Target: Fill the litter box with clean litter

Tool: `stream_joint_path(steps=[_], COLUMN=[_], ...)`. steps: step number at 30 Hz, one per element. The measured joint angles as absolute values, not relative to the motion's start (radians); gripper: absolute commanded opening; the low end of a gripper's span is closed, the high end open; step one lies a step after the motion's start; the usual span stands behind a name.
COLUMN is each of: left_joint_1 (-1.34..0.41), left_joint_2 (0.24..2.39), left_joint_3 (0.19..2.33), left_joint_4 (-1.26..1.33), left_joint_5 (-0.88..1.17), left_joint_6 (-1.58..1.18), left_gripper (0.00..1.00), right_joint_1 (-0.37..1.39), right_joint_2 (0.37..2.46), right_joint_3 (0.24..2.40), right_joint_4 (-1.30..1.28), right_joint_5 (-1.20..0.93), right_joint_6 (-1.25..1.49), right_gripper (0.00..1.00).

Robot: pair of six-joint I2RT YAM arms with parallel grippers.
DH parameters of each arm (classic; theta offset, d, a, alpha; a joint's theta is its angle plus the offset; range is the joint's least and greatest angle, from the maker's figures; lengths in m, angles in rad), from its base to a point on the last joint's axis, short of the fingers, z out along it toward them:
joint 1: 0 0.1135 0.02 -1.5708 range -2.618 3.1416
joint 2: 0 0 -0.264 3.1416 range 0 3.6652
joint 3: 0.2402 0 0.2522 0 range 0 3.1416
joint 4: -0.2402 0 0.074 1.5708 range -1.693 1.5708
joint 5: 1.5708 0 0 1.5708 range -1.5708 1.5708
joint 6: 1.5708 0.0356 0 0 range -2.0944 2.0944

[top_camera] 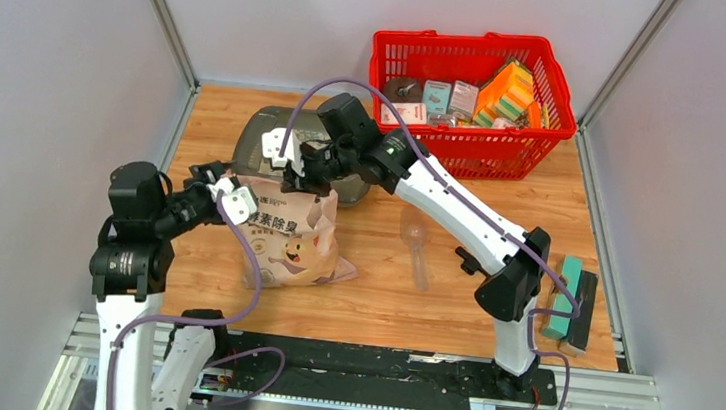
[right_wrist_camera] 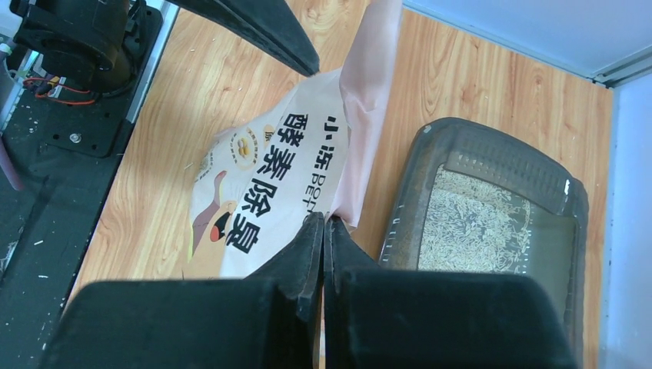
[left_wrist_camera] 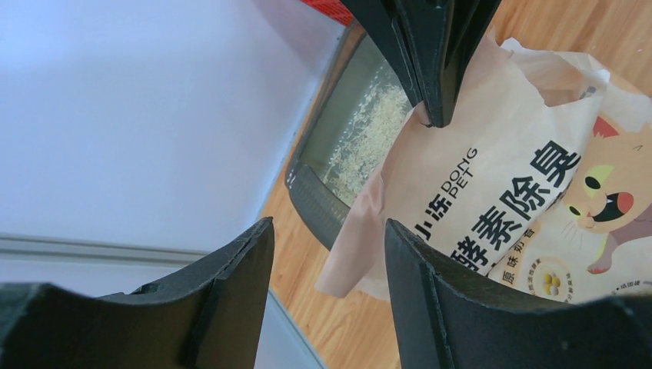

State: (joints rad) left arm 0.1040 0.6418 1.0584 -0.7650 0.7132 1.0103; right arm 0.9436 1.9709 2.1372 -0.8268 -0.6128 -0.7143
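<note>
Table (top_camera: pixel 399 309): red basket (top_camera: pixel 475 148) in the far-right corner, close beside the litter box.

Litter box (top_camera: pixel 263 133) sits far-left, just beyond the litter bag (top_camera: pixel 290 243). In the top view the right arm covers most of it, so I can't call its long axis or contents from there. The right wrist view shows part of the tray (right_wrist_camera: pixel 492 157) with a thin patch of litter (right_wrist_camera: pixel 477 223) on its floor. The left wrist view shows only one corner (left_wrist_camera: pixel 315 196).

The bag's long axis runs up–down. Its torn-open top points up and its base points down. The print faces the arm bases.

Clear scoop (top_camera: pixel 415 245) lies right of the bag, apart from it. Only the top view shows it.

Right gripper (right_wrist_camera: pixel 323 227): jaws fully closed, pinching the bag's top edge.

Left gripper (left_wrist_camera: pixel 327 231): jaws wide apart, holding nothing, with the bag's corner just beyond the tips.
</note>
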Motion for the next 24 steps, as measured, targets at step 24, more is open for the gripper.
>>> stream_joint_path(steps=[24], left_joint_1=[0.062], left_joint_2=[0.772], left_joint_3=[1.014], left_joint_4=[-0.801], left_joint_5=[0.775], left_joint_6=[1.023], left_gripper=[0.58], right_joint_1=[0.946], right_joint_2=[1.927], right_joint_3=[2.148], right_joint_4=[-0.833], right_joint_5=[-0.585], right_joint_6=[-0.75], right_gripper=[0.0])
